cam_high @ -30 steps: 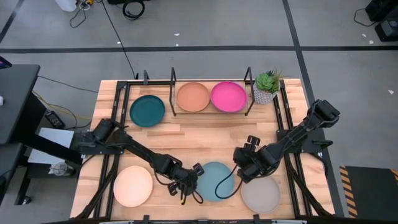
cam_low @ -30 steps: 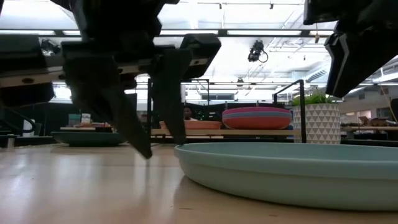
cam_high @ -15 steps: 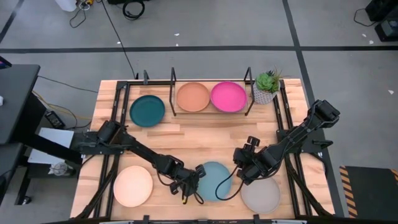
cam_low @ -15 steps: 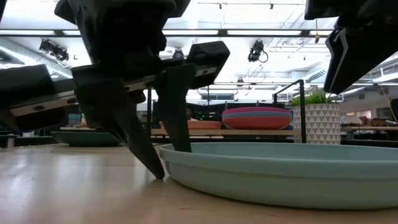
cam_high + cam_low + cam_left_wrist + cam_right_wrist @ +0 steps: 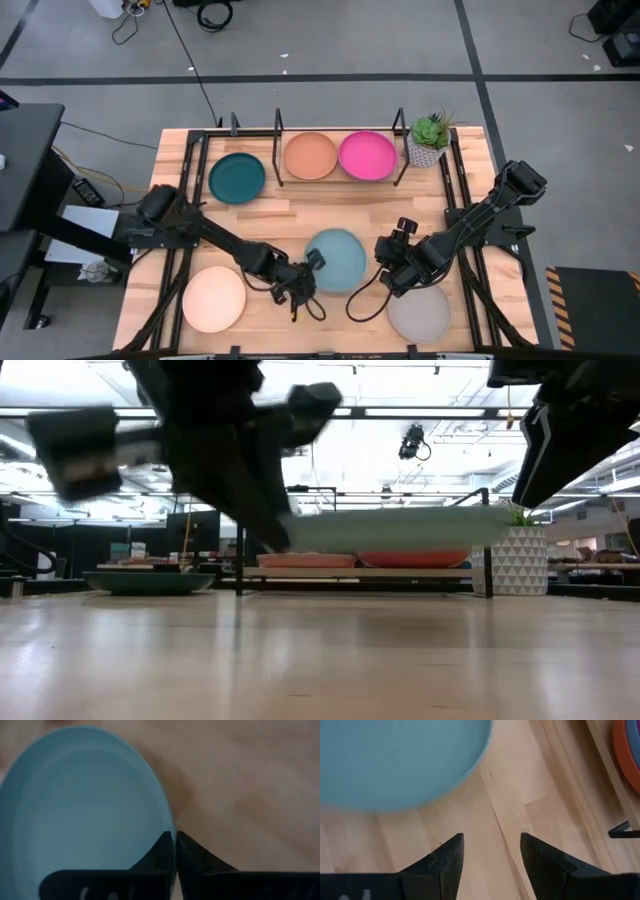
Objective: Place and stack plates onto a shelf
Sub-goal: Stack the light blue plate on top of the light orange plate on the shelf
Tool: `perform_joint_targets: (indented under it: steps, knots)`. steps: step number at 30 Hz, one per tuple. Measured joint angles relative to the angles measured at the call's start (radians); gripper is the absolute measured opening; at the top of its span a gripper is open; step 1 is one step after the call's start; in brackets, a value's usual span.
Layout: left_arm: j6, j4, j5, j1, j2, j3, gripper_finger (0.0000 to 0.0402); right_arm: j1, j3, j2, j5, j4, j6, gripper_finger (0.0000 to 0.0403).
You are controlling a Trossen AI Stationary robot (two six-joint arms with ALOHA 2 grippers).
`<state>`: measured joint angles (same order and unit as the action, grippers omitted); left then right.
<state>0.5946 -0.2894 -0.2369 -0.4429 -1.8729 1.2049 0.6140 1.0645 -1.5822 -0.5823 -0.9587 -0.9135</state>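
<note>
I have the left gripper (image 5: pixel 305 270) clamped on the left rim of the light blue plate (image 5: pixel 336 259), lifted clear of the table mid-board. The shelf (image 5: pixel 279 160) sits along the far edge, straight beyond the plate. The right gripper (image 5: pixel 392 268) waits open, just beside the plate.

The left gripper (image 5: pixel 272 532) comes down from above and pinches the left rim of the light blue plate (image 5: pixel 400 528), which hangs level, clear of the wooden table (image 5: pixel 320 660). Behind it the shelf (image 5: pixel 487 540) carries an orange plate (image 5: pixel 305 561) and a magenta plate (image 5: pixel 412 559), partly hidden by the raised plate. A dark teal plate (image 5: pixel 150 582) lies on the table farther left. A white patterned plant pot (image 5: pixel 518 560) stands beside the shelf's post. Part of the right arm (image 5: pixel 575 420) shows at the upper right.
</note>
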Motion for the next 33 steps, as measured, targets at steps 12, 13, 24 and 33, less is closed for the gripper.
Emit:
perform_joint_targets:
  steps: [12, 13, 24, 33]
  knots:
    - [-0.091, -0.107, 0.066, 0.299, 0.16, 0.0, 0.0016, 0.0, 0.0, -0.001, -0.107, 0.002, -0.003, 0.0201]
    - [-0.099, -0.099, 0.087, 0.337, 0.161, 0.0, 0.0016, 0.0, 0.0, -0.001, -0.109, 0.003, -0.003, 0.0201]
    - [-0.287, 0.089, 0.156, 0.59, 0.161, 0.0, 0.0017, 0.028, 0.0, -0.001, -0.194, 0.02, 0.007, 0.0201]
    - [-0.429, 0.006, 0.153, 0.724, 0.159, -0.001, 0.0017, 0.028, 0.0, -0.001, -0.217, 0.023, 0.019, 0.0201]
